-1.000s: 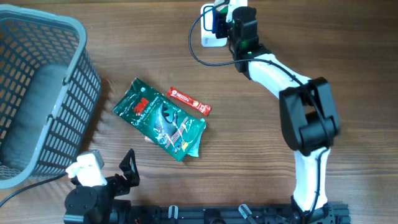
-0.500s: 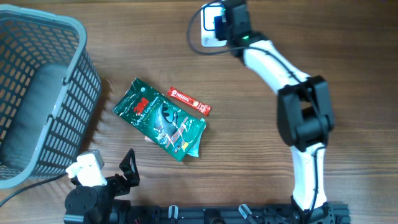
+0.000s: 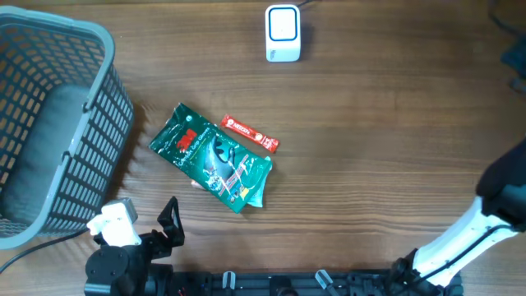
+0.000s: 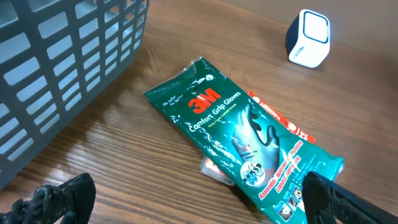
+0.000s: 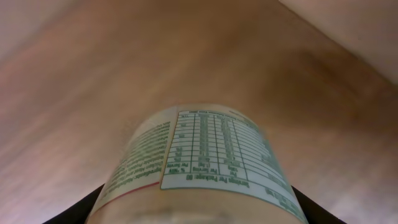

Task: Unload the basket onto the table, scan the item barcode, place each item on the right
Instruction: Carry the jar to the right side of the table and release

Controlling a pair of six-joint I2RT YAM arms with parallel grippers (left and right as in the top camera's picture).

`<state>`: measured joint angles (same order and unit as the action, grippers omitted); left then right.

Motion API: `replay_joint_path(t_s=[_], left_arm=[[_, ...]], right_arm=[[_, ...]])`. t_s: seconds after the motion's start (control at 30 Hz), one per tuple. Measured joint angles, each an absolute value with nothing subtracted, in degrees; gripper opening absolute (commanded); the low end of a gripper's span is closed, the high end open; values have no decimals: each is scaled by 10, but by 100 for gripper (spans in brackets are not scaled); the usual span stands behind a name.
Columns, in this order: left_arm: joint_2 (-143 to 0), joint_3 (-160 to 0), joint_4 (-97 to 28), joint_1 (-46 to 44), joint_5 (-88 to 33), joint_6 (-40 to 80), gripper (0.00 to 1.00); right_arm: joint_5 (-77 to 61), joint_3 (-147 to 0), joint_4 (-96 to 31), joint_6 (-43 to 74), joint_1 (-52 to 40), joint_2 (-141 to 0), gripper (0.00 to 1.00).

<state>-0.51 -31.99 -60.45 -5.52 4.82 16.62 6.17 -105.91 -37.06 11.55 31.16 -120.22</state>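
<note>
Green glove packet (image 3: pixel 211 159) touches red sachet (image 3: pixel 250 134), near grey basket (image 3: pixel 49 31).

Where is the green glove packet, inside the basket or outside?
Outside: the green glove packet lies flat on the table, beside the basket.

Checkout-style bench, barcode scanner (image 3: pixel 283 33), shopping basket (image 3: pixel 78 123)

The white barcode scanner (image 3: pixel 283 33), rounded and with a pale window on its face, stands on the bench at the top centre of the overhead view. A round container (image 5: pixel 199 162) with a nutrition-table label fills the lower middle of the right wrist view, clasped between the dark jaws of the right gripper (image 5: pixel 199 210).
</note>
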Motion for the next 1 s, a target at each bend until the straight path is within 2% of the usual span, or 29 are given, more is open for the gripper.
replay_joint_path(t_s=[0.23, 0.27, 0.33, 0.37, 0.6, 0.77, 0.9, 1.0], left_arm=[[-5, -320, -604, -55, 48, 166, 100], [-5, -320, -604, -55, 48, 166, 100], [-5, -320, -604, -55, 48, 166, 100], [-5, -320, -605, -55, 48, 166, 100], [-5, -320, -604, -55, 48, 166, 100], [-5, -320, -605, -55, 48, 166, 100], [-5, -320, -604, -55, 48, 166, 100], [-5, -320, -604, -55, 48, 166, 100]], right_arm=[[17, -1059, -396, 128, 415, -1283, 68], [15, -1059, -398, 131, 419, -1284, 72], [7, -1059, -400, 143, 431, -1285, 86], [-9, -1059, -399, 150, 440, -1285, 99], [-61, -1059, -409, 166, 473, -1273, 100], [-158, -1058, -415, 208, 465, -1148, 100], [-242, -1063, -499, 243, 386, -992, 100], [-275, -1071, -625, 265, 259, -950, 100]])
